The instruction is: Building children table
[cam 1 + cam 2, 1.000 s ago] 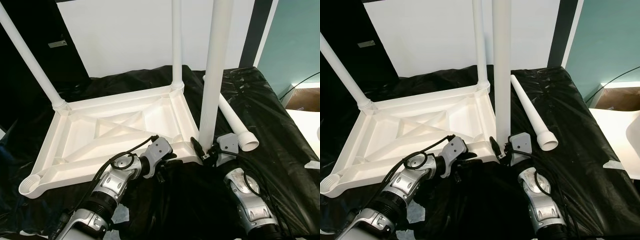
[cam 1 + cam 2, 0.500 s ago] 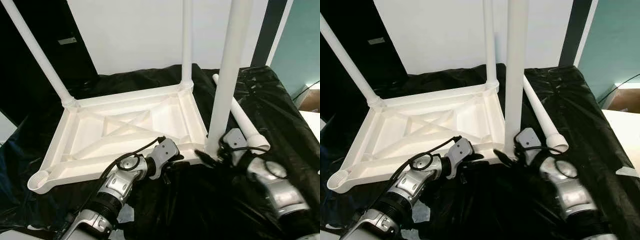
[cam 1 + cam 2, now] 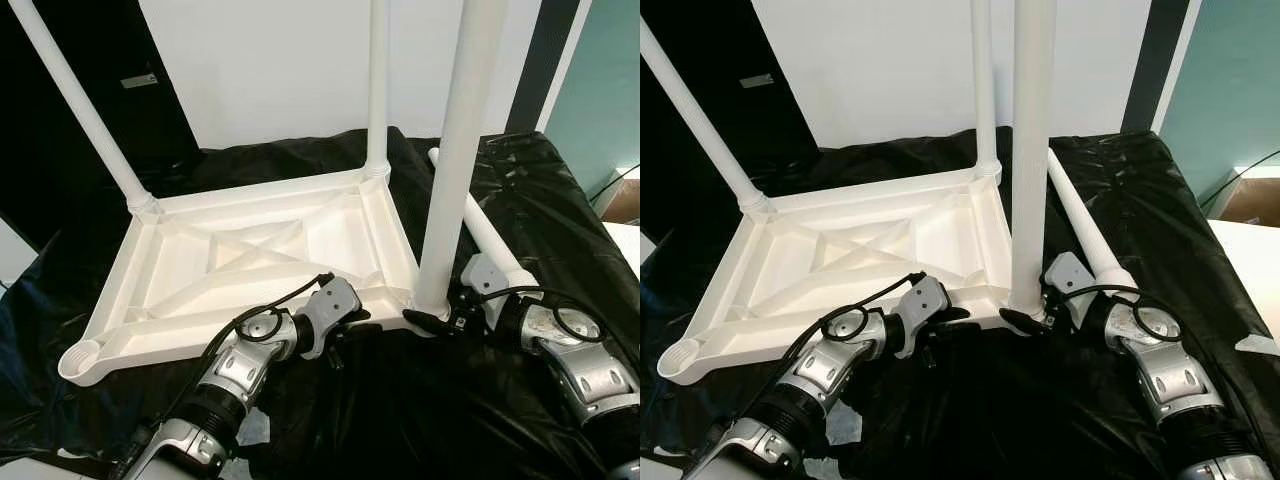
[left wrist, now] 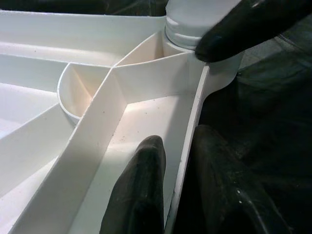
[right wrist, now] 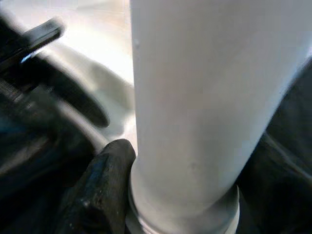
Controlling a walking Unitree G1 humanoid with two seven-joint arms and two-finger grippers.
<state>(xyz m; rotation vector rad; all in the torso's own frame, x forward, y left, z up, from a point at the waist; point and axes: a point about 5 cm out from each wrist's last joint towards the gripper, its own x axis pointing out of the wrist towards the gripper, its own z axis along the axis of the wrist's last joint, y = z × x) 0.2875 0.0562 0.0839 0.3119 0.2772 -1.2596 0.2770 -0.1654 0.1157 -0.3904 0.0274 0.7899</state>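
Note:
The white children's table top [image 3: 240, 196] lies upside down on a black sheet. Two white legs stand in its far corners [image 3: 82, 112] [image 3: 378, 80]. A third leg [image 3: 455, 150] stands upright in the near right corner. My right gripper [image 3: 430, 318] is shut on that leg's base, one finger [image 5: 105, 168] pressed against it. My left gripper [image 4: 178, 141] is shut on the table top's near rim, beside that corner, one finger on each side of the rim wall. A fourth leg [image 3: 1080, 225] lies loose on the sheet at the right. The near left socket [image 3: 80, 360] is open.
The black plastic sheet [image 3: 525, 175] covers the work surface, crumpled in front. A dark panel [image 3: 60, 200] stands behind at the left and a white wall behind the table. A pale surface [image 3: 1250, 270] and a cardboard box [image 3: 625, 200] sit at the right.
The camera has shifted. My right arm has swung out to the right of the near right leg, still gripping its base. The left gripper keeps its hold on the rim.

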